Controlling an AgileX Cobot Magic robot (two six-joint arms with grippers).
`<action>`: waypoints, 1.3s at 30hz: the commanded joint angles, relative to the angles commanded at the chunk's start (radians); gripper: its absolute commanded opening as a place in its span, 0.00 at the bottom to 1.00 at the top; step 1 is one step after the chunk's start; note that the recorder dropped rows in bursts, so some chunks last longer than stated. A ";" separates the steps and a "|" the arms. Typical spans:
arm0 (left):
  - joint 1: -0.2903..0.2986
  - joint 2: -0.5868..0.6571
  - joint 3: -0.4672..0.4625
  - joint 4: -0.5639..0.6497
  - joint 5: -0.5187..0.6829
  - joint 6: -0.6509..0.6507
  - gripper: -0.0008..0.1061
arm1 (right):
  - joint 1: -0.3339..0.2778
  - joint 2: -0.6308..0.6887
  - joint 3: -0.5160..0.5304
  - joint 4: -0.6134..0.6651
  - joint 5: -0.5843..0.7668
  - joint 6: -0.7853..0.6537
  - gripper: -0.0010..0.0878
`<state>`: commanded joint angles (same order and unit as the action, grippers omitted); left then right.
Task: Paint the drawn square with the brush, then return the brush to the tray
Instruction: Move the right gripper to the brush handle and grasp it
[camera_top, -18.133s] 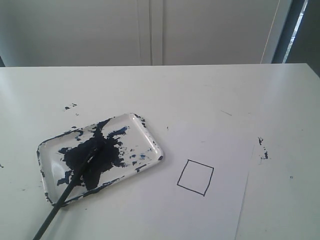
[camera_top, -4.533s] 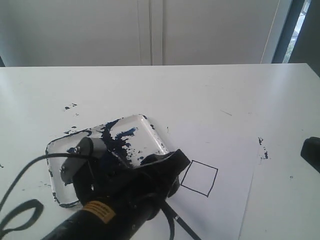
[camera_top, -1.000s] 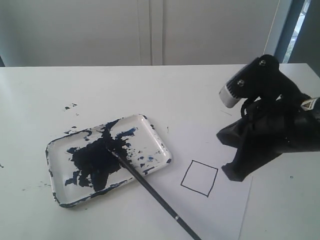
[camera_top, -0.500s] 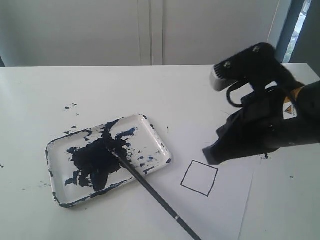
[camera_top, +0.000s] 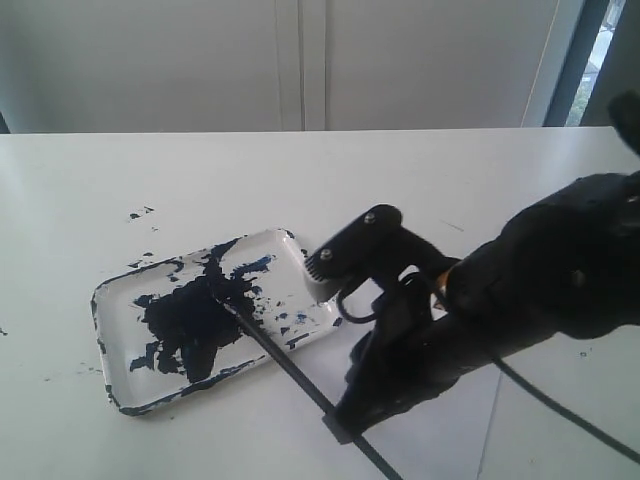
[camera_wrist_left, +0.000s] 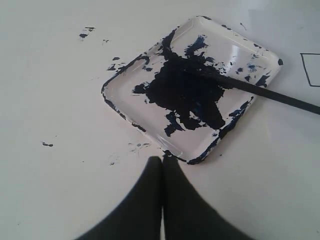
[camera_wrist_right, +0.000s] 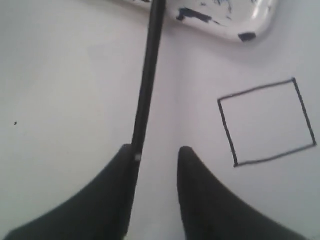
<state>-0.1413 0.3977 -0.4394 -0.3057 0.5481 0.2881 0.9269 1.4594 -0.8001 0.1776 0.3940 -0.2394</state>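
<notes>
The right fingers (camera_wrist_right: 115, 190) stand spread and released, the brush (camera_wrist_right: 147, 75) handle lying between them (close against one) on the desk (camera_wrist_right: 60, 75). The left fingers (camera_wrist_left: 150, 200) are pressed together, empty, near the tray (camera_wrist_left: 150, 117), where the left wrist view shows the brush tip in paint. Only the wrist views show the drawn square (camera_wrist_right: 267, 122).

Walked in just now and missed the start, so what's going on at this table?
The right gripper sits low over the brush, jaws open, with the handle by one finger's inner edge but not clamped. The brush lies with its tip in the dark paint on the tray and its handle out over the rim. The drawn square is unpainted. The left gripper is shut and empty, near the tray.
</notes>
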 joint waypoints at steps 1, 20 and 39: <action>0.000 0.000 0.000 0.000 0.000 0.000 0.01 | 0.002 0.006 0.000 0.004 -0.035 0.000 0.48; 0.000 0.000 0.000 0.000 0.000 0.000 0.01 | 0.055 0.068 0.150 0.008 -0.284 0.030 0.42; 0.000 0.000 0.000 0.000 0.000 0.000 0.01 | 0.055 0.083 0.196 0.006 -0.285 0.030 0.42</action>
<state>-0.1413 0.3977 -0.4394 -0.3057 0.5481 0.2881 0.9821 1.5428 -0.6041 0.1837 0.1085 -0.2099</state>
